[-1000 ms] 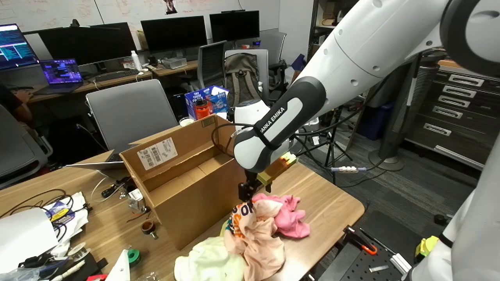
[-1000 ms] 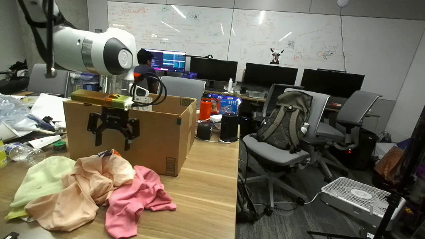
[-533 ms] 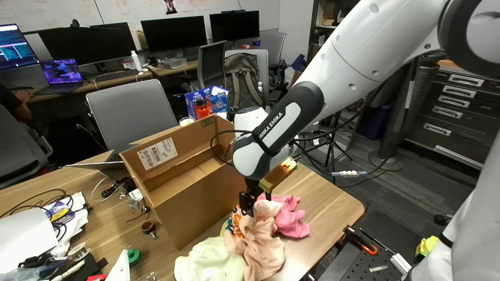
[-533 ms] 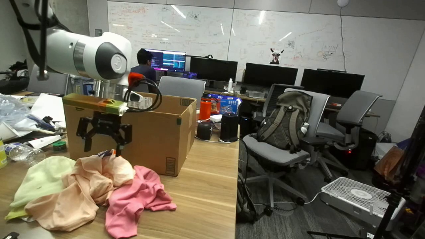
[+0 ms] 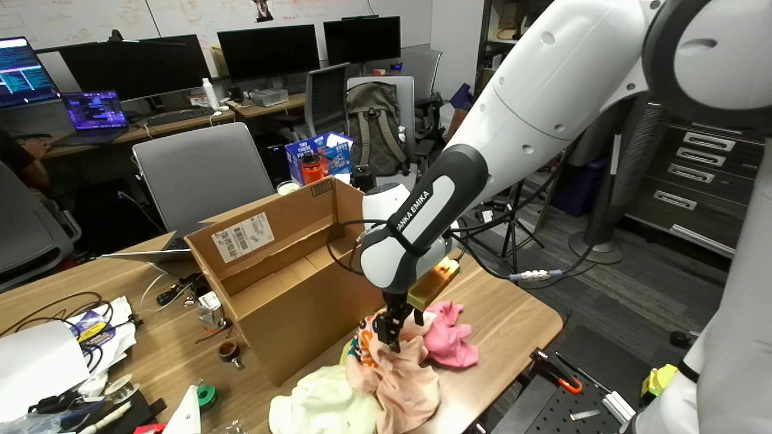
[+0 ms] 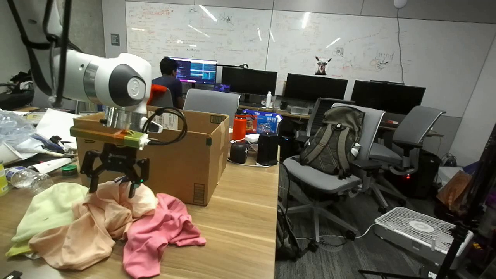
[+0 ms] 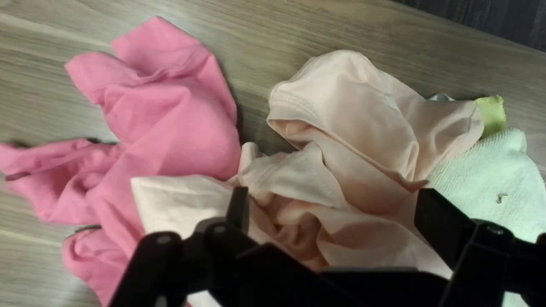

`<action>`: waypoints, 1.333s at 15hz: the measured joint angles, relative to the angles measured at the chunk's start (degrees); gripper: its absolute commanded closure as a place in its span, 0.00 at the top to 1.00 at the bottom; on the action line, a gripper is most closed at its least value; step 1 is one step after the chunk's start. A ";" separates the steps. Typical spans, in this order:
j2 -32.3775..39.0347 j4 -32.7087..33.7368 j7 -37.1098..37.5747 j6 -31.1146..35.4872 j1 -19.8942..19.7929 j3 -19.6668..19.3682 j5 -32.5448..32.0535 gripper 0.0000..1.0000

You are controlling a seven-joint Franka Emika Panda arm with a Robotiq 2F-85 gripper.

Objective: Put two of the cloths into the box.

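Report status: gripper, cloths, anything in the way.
Gripper open over peach cloth, nothing gripped. Peach cloth bunched on table beside box. Possible snag: it overlaps pink cloth and pale yellow-green cloth.

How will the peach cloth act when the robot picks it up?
The peach cloth will probably flop and droop, since it lies in loose folds. It's likely light; its edges look thin. It might tug the pink cloth touching it.
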 measured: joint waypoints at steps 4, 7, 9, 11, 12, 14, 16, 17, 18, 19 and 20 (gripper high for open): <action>0.93 0.13 -1.30 0.06 0.00 0.03 0.00 1.00; 1.07 0.21 -1.83 0.17 0.00 0.04 0.00 1.00; 1.56 0.38 -1.85 0.73 -0.01 0.04 0.00 1.00; 2.43 0.85 -1.85 1.73 -0.01 0.04 -0.12 1.00; 2.91 1.20 -1.85 2.44 -0.01 0.04 -0.46 1.00; 3.96 2.15 -1.85 3.90 0.00 0.02 -1.42 1.00; 5.11 3.29 -1.83 5.17 0.00 -0.05 -2.45 1.00; 5.73 3.83 -1.82 5.71 0.00 -0.10 -2.90 1.00; 6.32 4.32 -1.79 6.03 0.00 -0.16 -3.25 1.00; 6.93 4.71 -1.77 6.34 0.00 -0.22 -3.54 1.00; 7.50 4.89 -1.77 6.54 0.00 -0.27 -3.70 1.00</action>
